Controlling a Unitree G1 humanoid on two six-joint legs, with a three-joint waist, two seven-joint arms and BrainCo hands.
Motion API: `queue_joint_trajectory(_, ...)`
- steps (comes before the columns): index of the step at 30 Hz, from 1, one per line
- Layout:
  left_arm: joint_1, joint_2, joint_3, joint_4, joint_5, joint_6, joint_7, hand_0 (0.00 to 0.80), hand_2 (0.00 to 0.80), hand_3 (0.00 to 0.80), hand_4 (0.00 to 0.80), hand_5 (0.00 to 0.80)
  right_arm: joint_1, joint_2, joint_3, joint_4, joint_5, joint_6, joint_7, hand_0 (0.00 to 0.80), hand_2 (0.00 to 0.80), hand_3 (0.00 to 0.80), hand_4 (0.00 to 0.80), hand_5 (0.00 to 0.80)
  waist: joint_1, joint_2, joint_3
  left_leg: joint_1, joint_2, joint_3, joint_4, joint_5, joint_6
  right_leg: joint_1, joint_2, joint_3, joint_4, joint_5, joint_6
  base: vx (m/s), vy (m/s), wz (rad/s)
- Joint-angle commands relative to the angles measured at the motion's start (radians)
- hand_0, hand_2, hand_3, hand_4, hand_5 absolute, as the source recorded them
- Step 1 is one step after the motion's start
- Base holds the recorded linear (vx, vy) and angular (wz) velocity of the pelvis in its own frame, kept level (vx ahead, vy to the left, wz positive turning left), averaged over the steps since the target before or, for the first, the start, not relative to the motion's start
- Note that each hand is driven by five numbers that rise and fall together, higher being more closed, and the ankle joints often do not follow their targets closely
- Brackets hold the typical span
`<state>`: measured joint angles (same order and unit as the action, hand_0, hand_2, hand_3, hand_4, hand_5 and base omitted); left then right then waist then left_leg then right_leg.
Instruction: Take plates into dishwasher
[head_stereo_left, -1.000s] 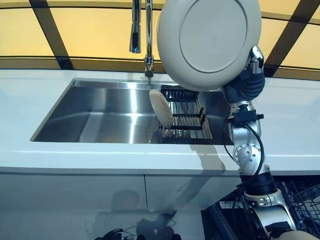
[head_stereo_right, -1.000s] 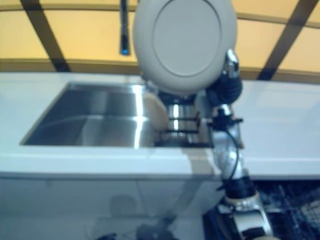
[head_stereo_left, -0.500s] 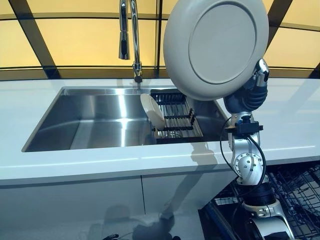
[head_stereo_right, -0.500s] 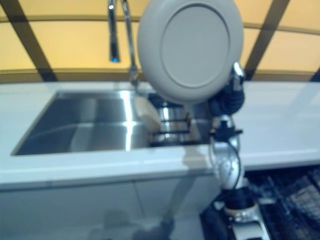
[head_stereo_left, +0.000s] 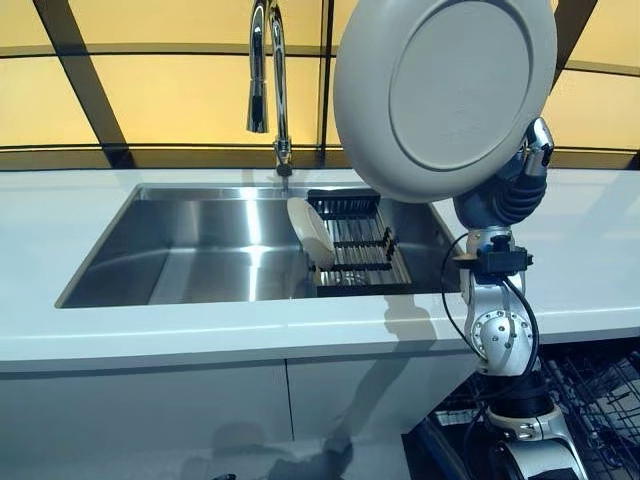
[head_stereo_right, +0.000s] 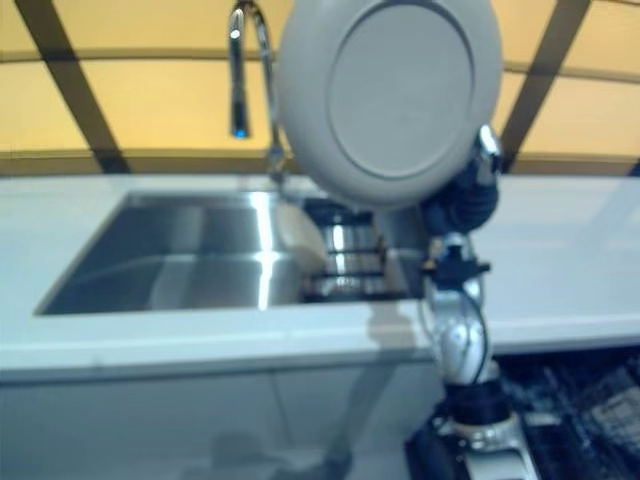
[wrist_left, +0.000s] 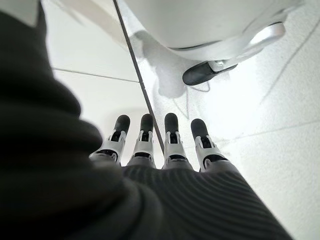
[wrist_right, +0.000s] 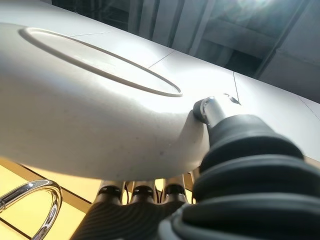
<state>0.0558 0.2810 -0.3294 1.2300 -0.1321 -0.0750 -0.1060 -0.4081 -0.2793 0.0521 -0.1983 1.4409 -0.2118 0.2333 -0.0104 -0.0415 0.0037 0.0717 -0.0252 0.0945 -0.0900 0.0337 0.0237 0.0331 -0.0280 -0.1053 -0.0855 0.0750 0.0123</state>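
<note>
My right hand (head_stereo_left: 505, 190) holds a large pale grey plate (head_stereo_left: 445, 95) high above the sink's right end, with the plate's underside and foot ring facing me. The thumb (wrist_right: 212, 107) presses on the plate's (wrist_right: 85, 115) rim and the fingers (wrist_right: 142, 192) wrap its other face. A second, cream plate (head_stereo_left: 312, 232) stands on edge in the black dish rack (head_stereo_left: 355, 245) inside the sink. The dishwasher's wire rack (head_stereo_left: 600, 395) is pulled out at the lower right, beside my right arm. My left hand (wrist_left: 160, 145) shows only in its wrist view, fingers straight, hanging over a pale floor.
A steel sink (head_stereo_left: 200, 250) is set in a white counter (head_stereo_left: 100, 330). A chrome tap (head_stereo_left: 268, 80) rises behind the sink, just left of the held plate. White cabinet fronts (head_stereo_left: 150, 405) run below the counter.
The camera has shifted, so the whole scene sits a little differently. The plate stays raised in my right hand, drifting slightly right relative to the tap.
</note>
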Motion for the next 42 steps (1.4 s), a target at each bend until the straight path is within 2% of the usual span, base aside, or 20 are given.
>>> queue_joint_trajectory(1, -0.057, -0.007, 0.012, 0.077, 0.010, -0.029, 0.024, 0.000, 0.000, 0.000, 0.000, 0.000, -0.044, -0.002, -0.044, -0.082, -0.054, -0.022, -0.001, 0.800, 0.800, 0.800, 0.800, 0.800, 0.020, -0.001, 0.013, 0.029, -0.033, 0.035, 0.003, -0.111, 0.063, 0.047, 0.039, -0.020, -0.002, -0.082, -0.003, 0.012, -0.242, 0.00)
queue_joint_trajectory(8, -0.051, -0.032, 0.030, 0.080, 0.014, -0.053, 0.031, 0.000, 0.000, 0.000, 0.000, 0.000, -0.081, -0.015, -0.022, -0.058, -0.119, -0.037, -0.033, 0.800, 0.800, 0.800, 0.800, 0.800, 0.029, -0.015, 0.019, 0.021, -0.012, 0.045, 0.003, -0.089, 0.029, 0.038, 0.062, -0.022, -0.002, -0.090, -0.026, -0.002, -0.199, 0.00)
queue_joint_trajectory(17, -0.054, -0.042, 0.022, 0.069, 0.012, -0.050, 0.038, 0.000, 0.000, 0.000, 0.000, 0.000, -0.074, -0.047, -0.032, -0.073, -0.183, -0.027, -0.052, 0.800, 0.800, 0.800, 0.800, 0.800, 0.006, -0.018, 0.023, 0.016, 0.011, 0.056, 0.003, -0.072, 0.007, 0.039, 0.074, -0.023, -0.002, -0.099, -0.041, 0.007, -0.090, 0.00)
queue_joint_trajectory(26, -0.069, -0.044, 0.007, 0.048, 0.015, -0.032, 0.034, 0.000, 0.000, 0.000, 0.000, 0.000, -0.042, -0.081, -0.041, -0.065, -0.314, -0.036, -0.076, 0.800, 0.800, 0.800, 0.800, 0.800, -0.012, -0.008, 0.026, 0.025, 0.009, 0.046, 0.003, -0.075, 0.009, 0.051, 0.070, -0.021, -0.002, -0.106, -0.046, 0.011, -0.004, 0.02)
queue_joint_trajectory(30, -0.064, -0.040, 0.004, 0.045, 0.012, -0.028, 0.035, 0.000, 0.000, 0.000, 0.000, 0.000, -0.038, -0.107, -0.046, -0.048, -0.394, -0.063, -0.114, 0.800, 0.800, 0.800, 0.800, 0.800, -0.014, -0.005, 0.026, 0.031, 0.007, 0.041, 0.003, -0.079, 0.010, 0.057, 0.069, -0.023, -0.002, -0.109, -0.044, 0.012, 0.003, 0.02)
queue_joint_trajectory(36, -0.046, -0.041, 0.011, 0.035, 0.012, -0.029, 0.038, 0.000, 0.000, 0.000, 0.000, 0.000, -0.024, -0.178, -0.065, -0.022, -0.731, -0.143, -0.287, 0.800, 0.800, 0.800, 0.800, 0.800, -0.016, 0.002, 0.027, 0.034, 0.004, 0.033, 0.003, -0.082, 0.009, 0.060, 0.068, -0.025, -0.002, -0.111, -0.042, 0.000, 0.000, 0.00)
queue_joint_trajectory(42, -0.031, -0.050, 0.032, 0.012, 0.017, -0.025, 0.047, 0.000, 0.000, 0.000, 0.000, 0.000, 0.021, -0.292, -0.104, -0.020, -1.145, -0.141, -0.527, 0.800, 0.800, 0.800, 0.800, 0.800, -0.022, 0.006, 0.032, 0.039, 0.004, 0.031, 0.003, -0.087, 0.012, 0.067, 0.068, -0.026, -0.002, -0.114, -0.039, 0.000, 0.000, 0.00)
